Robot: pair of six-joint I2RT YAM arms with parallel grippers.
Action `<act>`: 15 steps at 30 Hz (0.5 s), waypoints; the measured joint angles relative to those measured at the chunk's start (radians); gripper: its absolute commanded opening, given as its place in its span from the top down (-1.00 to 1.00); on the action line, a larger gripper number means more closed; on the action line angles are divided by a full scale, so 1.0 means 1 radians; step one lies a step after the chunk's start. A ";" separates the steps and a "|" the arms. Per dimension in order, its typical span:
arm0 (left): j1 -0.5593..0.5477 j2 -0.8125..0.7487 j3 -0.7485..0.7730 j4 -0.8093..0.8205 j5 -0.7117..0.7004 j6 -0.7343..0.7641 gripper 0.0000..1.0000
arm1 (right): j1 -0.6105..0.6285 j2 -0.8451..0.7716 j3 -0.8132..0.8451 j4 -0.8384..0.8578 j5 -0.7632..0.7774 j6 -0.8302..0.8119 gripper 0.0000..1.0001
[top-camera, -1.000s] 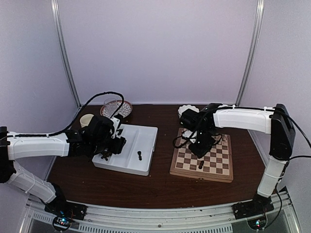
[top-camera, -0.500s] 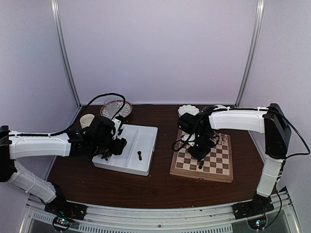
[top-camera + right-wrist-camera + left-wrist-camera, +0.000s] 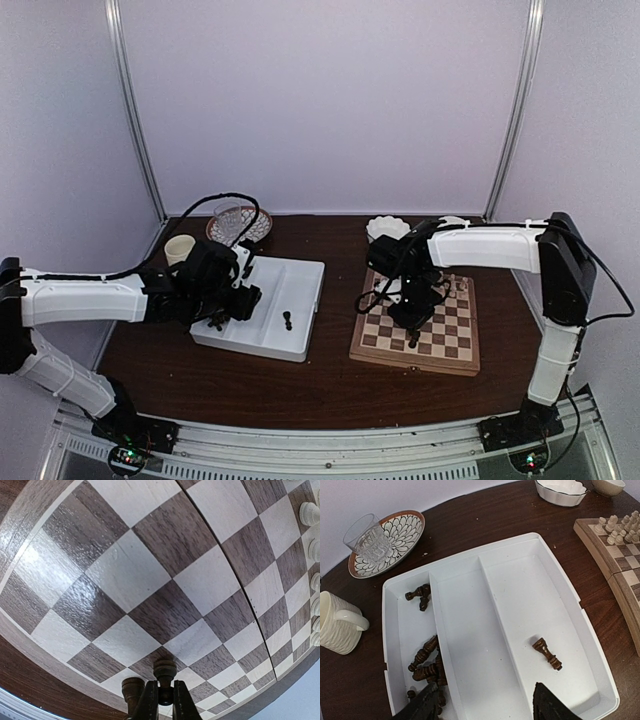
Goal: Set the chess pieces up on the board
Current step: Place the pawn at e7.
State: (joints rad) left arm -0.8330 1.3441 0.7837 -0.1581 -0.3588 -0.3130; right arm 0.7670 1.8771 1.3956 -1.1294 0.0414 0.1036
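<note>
A dark wooden table [image 3: 300, 390] sits inside pale walls. The board [image 3: 450, 335] lies on the right side of it and the white tray [image 3: 300, 285] on the left. My right gripper [image 3: 164, 702] is clamped on one dark chessman [image 3: 164, 670] just under its round head, low over the board's edge rows. A second dark piece [image 3: 132, 686] stands just beside it. I cannot tell whether the held base touches the wood yet.

As I judge it, I should lower straight and seat the base flat in the middle of its square. Then I part the jaws only slightly so no finger nudges the neighbour, and lift vertically.

My left gripper [image 3: 485, 706] hangs spread and empty over the tray. There the other chess pieces [image 3: 427, 662] lie heaped in the left compartment, and a lone piece [image 3: 547, 653] lies on its side in the wide right one.
</note>
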 measured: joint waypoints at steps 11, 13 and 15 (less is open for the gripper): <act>0.000 0.008 0.006 -0.001 0.000 0.000 -0.29 | -0.001 0.005 0.000 -0.002 0.000 0.000 0.80; 0.000 0.008 0.008 -0.001 0.000 0.000 -0.29 | -0.001 0.005 0.000 -0.002 0.000 -0.002 0.74; 0.000 0.009 0.008 -0.001 0.000 0.000 -0.29 | -0.001 0.005 0.000 -0.002 0.000 -0.001 0.68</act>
State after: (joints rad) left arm -0.8330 1.3529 0.7914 -0.1589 -0.3588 -0.3130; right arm 0.7658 1.8820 1.3956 -1.1316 0.0414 0.1024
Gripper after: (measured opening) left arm 0.643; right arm 0.124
